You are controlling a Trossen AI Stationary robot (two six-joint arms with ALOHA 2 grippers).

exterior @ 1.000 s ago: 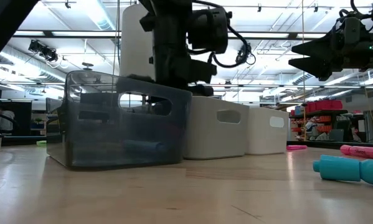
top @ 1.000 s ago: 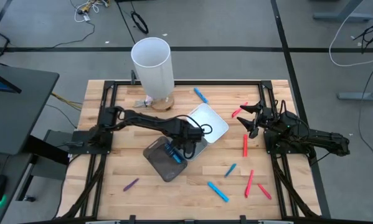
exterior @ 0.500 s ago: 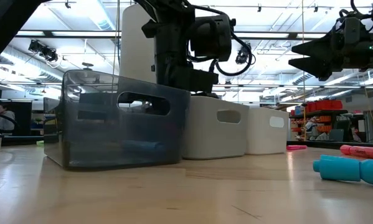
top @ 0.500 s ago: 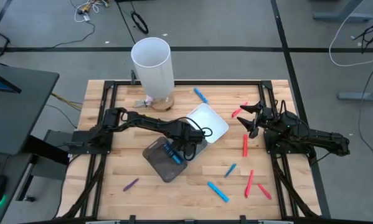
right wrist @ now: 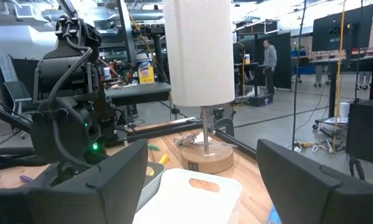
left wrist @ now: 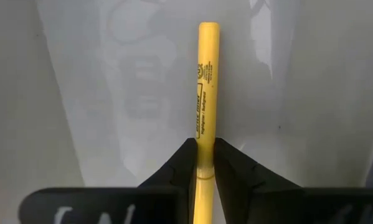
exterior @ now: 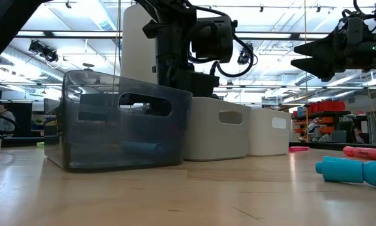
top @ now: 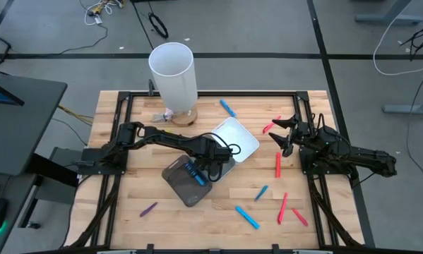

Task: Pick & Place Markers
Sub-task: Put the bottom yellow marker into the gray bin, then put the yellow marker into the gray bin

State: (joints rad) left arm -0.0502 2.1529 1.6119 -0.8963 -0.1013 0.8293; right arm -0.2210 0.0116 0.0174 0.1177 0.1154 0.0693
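I see my left gripper [top: 212,159] hanging over the middle of the table, above the trays, its fingers [left wrist: 181,163] pinched on a yellow marker [left wrist: 205,106] that points down toward the pale tray [left wrist: 99,93] floor. A blue marker [top: 195,173] lies inside the dark tray [top: 186,182]. Other markers, red [top: 278,164] and blue [top: 246,216], lie scattered on the wooden table [top: 126,197]. My right gripper [top: 284,132] waits near the table's right edge, fingers spread wide, holding nothing.

Between the right pincer's [right wrist: 202,180] wide-spread dark fingers [right wrist: 105,180] lies a white tray [right wrist: 195,196]; beyond it a white-shaded lamp [right wrist: 198,50] on its wooden stand [right wrist: 205,158], the other arm [right wrist: 71,106] alongside.
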